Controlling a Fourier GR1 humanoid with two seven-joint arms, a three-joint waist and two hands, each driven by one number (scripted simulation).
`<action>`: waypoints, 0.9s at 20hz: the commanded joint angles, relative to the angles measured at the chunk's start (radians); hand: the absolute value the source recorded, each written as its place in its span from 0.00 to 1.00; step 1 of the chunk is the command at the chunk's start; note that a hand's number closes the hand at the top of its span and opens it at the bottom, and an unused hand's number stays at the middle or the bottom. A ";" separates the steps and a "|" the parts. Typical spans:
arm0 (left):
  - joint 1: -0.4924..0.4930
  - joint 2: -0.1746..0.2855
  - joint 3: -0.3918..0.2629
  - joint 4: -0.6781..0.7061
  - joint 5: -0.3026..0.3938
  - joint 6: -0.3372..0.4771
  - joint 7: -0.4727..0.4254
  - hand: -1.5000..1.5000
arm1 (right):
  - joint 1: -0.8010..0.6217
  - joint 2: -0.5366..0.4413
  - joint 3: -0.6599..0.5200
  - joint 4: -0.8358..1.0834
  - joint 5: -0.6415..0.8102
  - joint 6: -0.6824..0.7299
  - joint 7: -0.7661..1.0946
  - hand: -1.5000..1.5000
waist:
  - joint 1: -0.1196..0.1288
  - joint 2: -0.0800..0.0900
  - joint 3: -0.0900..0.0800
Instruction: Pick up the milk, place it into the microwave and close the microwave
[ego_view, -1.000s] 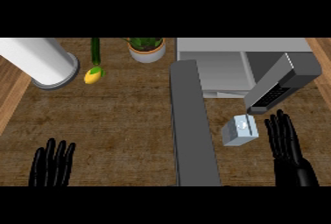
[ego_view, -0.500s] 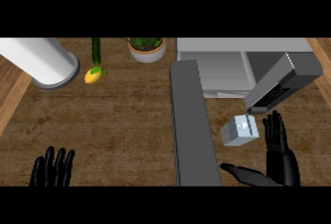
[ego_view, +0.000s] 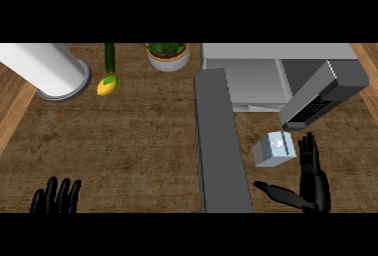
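Head view, the only one we're getting. The right hand (ego_view: 313, 176) is sitting open, fingers straight and pointing away from us, thumb splayed out to its left. It isn't gripping anything yet.

The milk (ego_view: 273, 150) is standing on the counter (ego_view: 111, 140) just left of the fingers and ahead of the thumb, in the pocket between them. We're reading that as a pre-grasp shape, thumb spread wide so the carton fits. We can't tell whether the fingers are touching the carton or are just beside it.

The microwave (ego_view: 255, 82) is ahead of the hand and slightly left, its cavity showing. Its door (ego_view: 218, 145) is hanging open toward us, a long grey slab left of the milk, with the thumb tip near it. That's boxing the milk into a narrow lane, which is probably why we're coming at it from the right.

We're judging the current step as closing on the milk. Lifting, placing and shutting the door are not yet done.

The left hand (ego_view: 57, 196) is resting open far to the left, fingers up, at the lower edge. The white cylinder (ego_view: 44, 70) and potted plant (ego_view: 168, 55), far ahead-left, aren't in play.
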 joint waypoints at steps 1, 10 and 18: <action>0.081 -0.026 -0.096 -0.030 -0.063 0.035 -0.031 0.00 | -0.007 -0.040 -0.022 0.015 -0.021 0.047 -0.019 0.00 | -0.001 -0.001 0.000; -0.003 -0.001 -0.013 0.056 -0.005 0.014 -0.060 0.00 | -0.185 -0.046 -0.103 0.390 -0.032 0.043 -0.225 0.00 | 0.000 0.000 0.000; 0.068 0.041 -0.007 0.026 0.027 -0.021 -0.087 0.00 | -0.245 -0.063 -0.109 0.501 -0.020 0.049 -0.314 0.00 | 0.001 0.000 0.000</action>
